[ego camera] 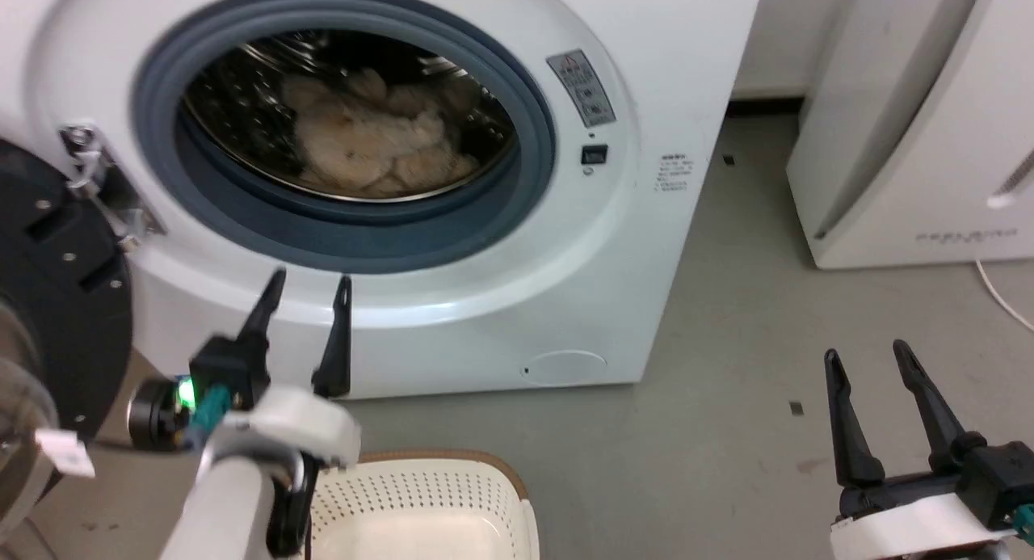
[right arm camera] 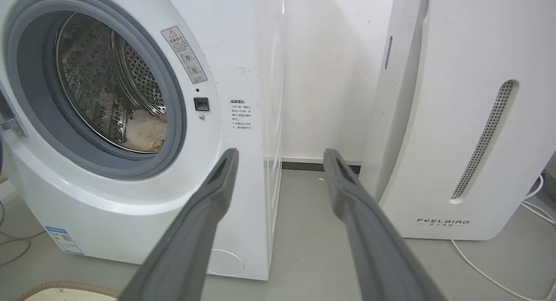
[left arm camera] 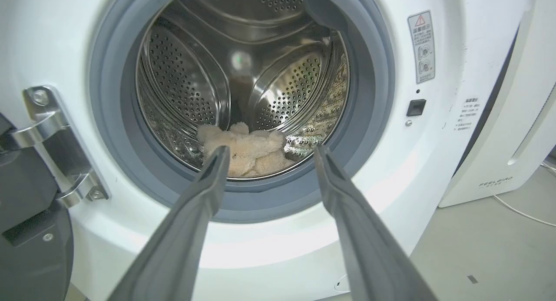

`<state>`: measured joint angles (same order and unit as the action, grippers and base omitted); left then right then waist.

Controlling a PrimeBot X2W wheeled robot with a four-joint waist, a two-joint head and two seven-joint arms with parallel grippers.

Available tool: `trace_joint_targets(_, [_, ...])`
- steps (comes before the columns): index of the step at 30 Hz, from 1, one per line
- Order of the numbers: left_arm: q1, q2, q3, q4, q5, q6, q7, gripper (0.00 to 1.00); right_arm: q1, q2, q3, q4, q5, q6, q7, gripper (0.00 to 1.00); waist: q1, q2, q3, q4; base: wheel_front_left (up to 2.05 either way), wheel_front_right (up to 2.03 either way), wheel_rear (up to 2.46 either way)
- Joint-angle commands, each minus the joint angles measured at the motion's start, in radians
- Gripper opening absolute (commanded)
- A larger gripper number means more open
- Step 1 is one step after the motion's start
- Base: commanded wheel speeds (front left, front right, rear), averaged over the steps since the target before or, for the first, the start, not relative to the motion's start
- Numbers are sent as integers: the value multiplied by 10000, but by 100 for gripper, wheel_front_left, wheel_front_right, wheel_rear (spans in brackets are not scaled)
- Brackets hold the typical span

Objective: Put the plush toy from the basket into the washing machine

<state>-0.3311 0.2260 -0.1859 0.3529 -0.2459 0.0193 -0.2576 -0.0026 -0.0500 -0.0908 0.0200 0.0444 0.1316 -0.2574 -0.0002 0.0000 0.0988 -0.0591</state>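
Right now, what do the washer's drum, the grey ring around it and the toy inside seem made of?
The drum looks like polished steel: mirror glints, punched holes. The grey ring seems to be matte rubber, without shine. The plush toy looks like shaggy cream fabric fur, probably synthetic.

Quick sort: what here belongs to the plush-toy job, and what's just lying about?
Job:
plush toy, in the drum
washing machine
basket
left gripper, open
right gripper, open

Lying about:
FEELBIRD appliance
white cable beside it
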Motion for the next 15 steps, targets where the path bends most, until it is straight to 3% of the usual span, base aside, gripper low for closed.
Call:
trace_joint_targets(1, [208, -38, 38, -116, 41, 68, -40, 100, 142, -3, -7, 17, 4, -9, -44, 100, 2, 0, -318, 265, 0, 0, 0])
trace_joint_targets(8, [2465, -530, 635, -1633, 145, 610, -41, 100, 431, -3, -16, 66, 90, -9, -44, 100, 2, 0, -717, 468, 0, 0, 0])
trace_joint_targets(15, [3696, -1088, 904, -2642, 381, 505, -41, 100, 628, -3, 81, 107, 53, -9, -44, 100, 2, 0, -878, 533, 0, 0, 0])
